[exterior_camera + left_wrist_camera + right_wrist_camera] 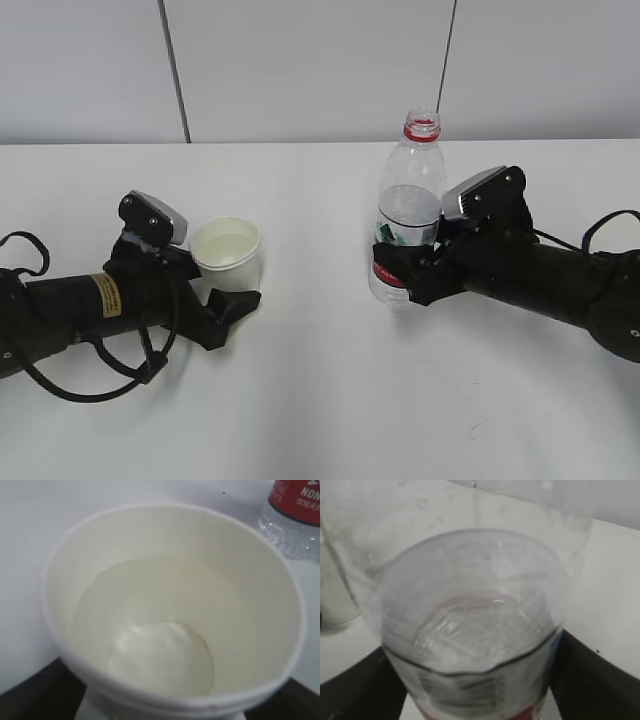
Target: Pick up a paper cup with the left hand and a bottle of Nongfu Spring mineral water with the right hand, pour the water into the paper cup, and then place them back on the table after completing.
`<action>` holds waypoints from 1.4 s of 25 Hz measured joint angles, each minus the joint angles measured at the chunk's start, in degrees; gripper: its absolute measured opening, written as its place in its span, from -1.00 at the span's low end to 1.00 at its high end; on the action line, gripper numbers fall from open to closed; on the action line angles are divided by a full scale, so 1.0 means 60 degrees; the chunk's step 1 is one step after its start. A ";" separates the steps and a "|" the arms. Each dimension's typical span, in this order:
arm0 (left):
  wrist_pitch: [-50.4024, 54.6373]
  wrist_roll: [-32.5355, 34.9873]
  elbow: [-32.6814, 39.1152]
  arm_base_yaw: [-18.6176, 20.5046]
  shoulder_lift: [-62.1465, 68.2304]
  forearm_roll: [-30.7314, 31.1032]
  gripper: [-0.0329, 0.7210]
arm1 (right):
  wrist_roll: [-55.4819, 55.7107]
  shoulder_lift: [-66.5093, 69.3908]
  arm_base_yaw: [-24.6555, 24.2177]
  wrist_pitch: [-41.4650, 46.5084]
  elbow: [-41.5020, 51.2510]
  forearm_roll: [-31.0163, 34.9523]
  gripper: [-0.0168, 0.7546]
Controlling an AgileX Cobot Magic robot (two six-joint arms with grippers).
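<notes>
- I count two end effectors, one per arm, both low over the worktop (320,400).
- The left end effector (222,285) is clasped around the one paper cup (228,254); its black fingers (232,305) sit on either side of the cup's lower wall, with the near one showing clearly in the exterior view.
- In the left wrist view the cup (172,610) fills the picture, upright and mouth up, with water (150,630) standing in it well below the rim.
- The right end effector (400,268) is clamped on the one bottle (410,205), at its lower part around the red band of the label.
- The bottle stands upright on the worktop, its neck open with a red ring just below the mouth, and I see no cap on it.
- The right wrist view looks down through the clear bottle (470,620); it is about half full of water (470,625).
- The cup is on the left and the bottle on the right, well apart, with bare white worktop between them.
- Beyond them I see one pale wall at the far side.
</notes>
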 joint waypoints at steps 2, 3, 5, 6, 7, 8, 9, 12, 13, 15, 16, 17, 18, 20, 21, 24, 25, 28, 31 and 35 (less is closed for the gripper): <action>0.0510 0.0000 0.0000 0.0000 -0.0207 0.0031 0.56 | 0.0000 -0.0113 0.0000 0.0000 0.0213 0.0000 0.60; 0.0827 0.0000 0.0000 0.0000 -0.0351 0.0064 0.57 | 0.0000 -0.0195 0.0000 0.0000 0.0282 -0.0016 0.60; 0.1652 0.0000 0.0000 0.0000 -0.0607 0.0172 0.58 | -0.0006 -0.0336 0.0000 0.0000 0.0471 0.0002 0.60; 0.1971 0.0000 0.0000 0.0000 -0.0746 0.0259 0.58 | -0.0027 -0.0409 0.0000 0.0000 0.0535 0.0002 0.60; 0.2308 0.0000 0.0029 0.0000 -0.0914 0.0322 0.58 | -0.0055 -0.0436 0.0000 0.0000 0.0612 0.0015 0.60; 0.2440 0.0000 0.0091 0.0000 -0.1037 0.0346 0.58 | -0.0079 -0.0475 0.0000 0.0000 0.0690 0.0021 0.60; 0.2515 0.0000 0.0195 0.0000 -0.1168 0.0366 0.58 | -0.0078 -0.0507 0.0000 0.0000 0.0762 0.0037 0.60; 0.2643 0.0000 0.0584 0.0000 -0.1594 0.0400 0.58 | -0.0098 -0.0522 0.0000 0.0068 0.0848 0.0041 0.60; 0.2732 0.0000 0.0759 0.0000 -0.1786 0.0405 0.58 | -0.0102 -0.0522 0.0000 0.0126 0.0852 0.0041 0.60; 0.3118 0.0000 0.0962 0.0000 -0.2102 0.0405 0.58 | -0.0102 -0.0522 0.0000 0.0286 0.0874 0.0041 0.60; 0.3343 0.0000 0.1051 0.0000 -0.2237 0.0405 0.58 | -0.0119 -0.0522 0.0000 0.0324 0.0890 0.0041 0.60; 0.3513 0.0000 0.1114 0.0000 -0.2385 0.0381 0.58 | -0.0119 -0.0522 0.0000 0.0341 0.0890 0.0059 0.60; 0.3665 0.0000 0.1147 0.0000 -0.2520 0.0340 0.58 | -0.0119 -0.0522 0.0000 0.0391 0.0890 0.0098 0.60; 0.3887 0.0000 0.1155 0.0009 -0.2724 0.0144 0.58 | -0.0119 -0.0522 0.0000 0.0595 0.0890 0.0163 0.60; 0.3941 0.0000 0.1155 0.0009 -0.2794 0.0046 0.58 | -0.0119 -0.0522 0.0000 0.0762 0.0890 0.0191 0.60; 0.4124 0.0000 0.1155 0.0009 -0.2866 -0.0053 0.58 | -0.0119 -0.0522 -0.0019 0.1295 0.0890 0.0233 0.59; 0.4210 0.0000 0.1155 0.0009 -0.2883 -0.0106 0.58 | -0.0119 -0.0522 -0.0038 0.1495 0.0890 0.0233 0.59; 0.4381 0.0000 0.1155 0.0009 -0.2884 -0.0199 0.58 | -0.0119 -0.0522 -0.0084 0.1839 0.0890 0.0233 0.59; 0.4416 0.0000 0.1155 0.0009 -0.2884 -0.0321 0.58 | -0.0123 -0.0522 -0.0225 0.2000 0.0890 0.0233 0.59; 0.4449 0.0000 0.1155 0.0009 -0.2884 -0.0772 0.56 | -0.0139 -0.0545 -0.0684 0.2040 0.0890 0.0233 0.59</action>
